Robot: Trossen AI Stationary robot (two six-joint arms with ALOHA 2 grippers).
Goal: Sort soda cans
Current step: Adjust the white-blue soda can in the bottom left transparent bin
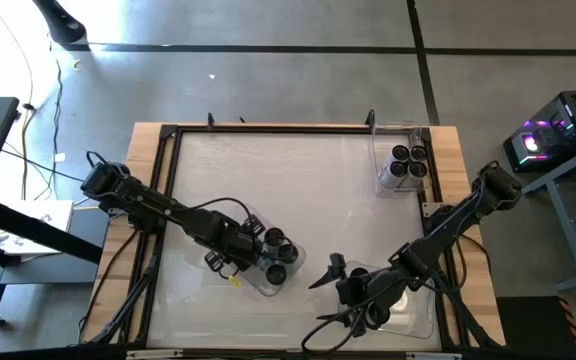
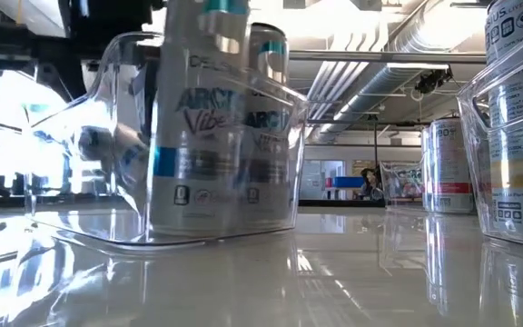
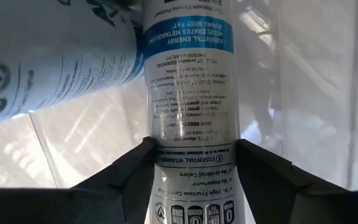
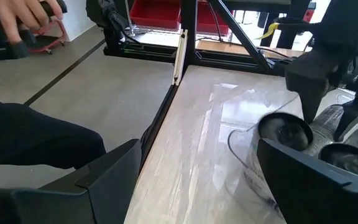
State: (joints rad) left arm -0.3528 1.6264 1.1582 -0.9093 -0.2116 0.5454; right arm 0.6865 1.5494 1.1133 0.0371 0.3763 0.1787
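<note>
My left pincer (image 3: 191, 171) has a soda can (image 3: 191, 93) clamped between its fingers; right pincer (image 1: 330, 292) hangs wide open.

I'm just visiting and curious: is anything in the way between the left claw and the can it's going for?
Nothing visible. In the left wrist view a soda can already sits between the left gripper's two fingers, with no gap showing on either side. Another can leans close beside it inside the clear bin, not between them.

Left arm is stretched in from the desk's left edge, its end effector (image 1: 251, 243) clamped round a can; right end effector (image 1: 340, 290) is held open near the front edge
</note>
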